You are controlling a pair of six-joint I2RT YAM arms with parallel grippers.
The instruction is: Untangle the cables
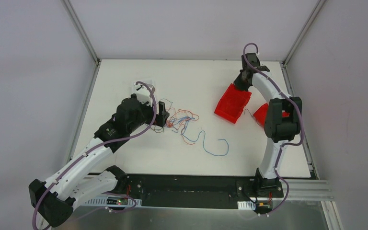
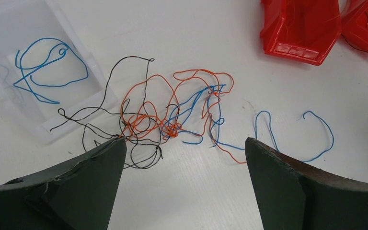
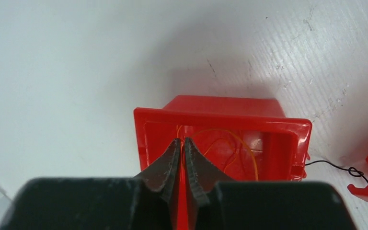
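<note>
Top external view: a white table (image 1: 124, 153) in a pale-walled enclosure, with two white robot arms bolted at its near edge. The left gripper (image 1: 164, 115) is raised at the left edge of a tangle of thin orange, blue and black cables (image 1: 179, 120) near the middle of the table. A loose blue cable (image 1: 215, 146) lies in a wavy line near the tangle, on its right. A clear plastic tray (image 1: 141, 88) stands behind the left arm. On the right half of the table, the right gripper (image 1: 243, 80) points down over the far end of a red plastic bin (image 1: 230, 108). A second red plastic bin (image 1: 260, 114) sits just beside the first, partly hidden by the right arm.

Left wrist view: the left gripper (image 2: 185, 143) has its two dark fingers spread wide apart, with black loops and an orange cable end showing between them. The tangle (image 2: 172, 115) lies just beyond the fingertips, and one black strand lies well below the tip on the left of the picture. The clear tray (image 2: 9, 28) holds a few looped blue cables (image 2: 48, 72).

Right wrist view: the right gripper (image 3: 182, 142) has its fingers almost together, with only a thin slit between them, directly above the red bin's rim (image 3: 220, 117). Several thin orange cables (image 3: 242, 148) lie inside the bin. Whether the fingers pinch one of them cannot be told. A black cable (image 3: 335, 165) lies on the table just right of the bin.
</note>
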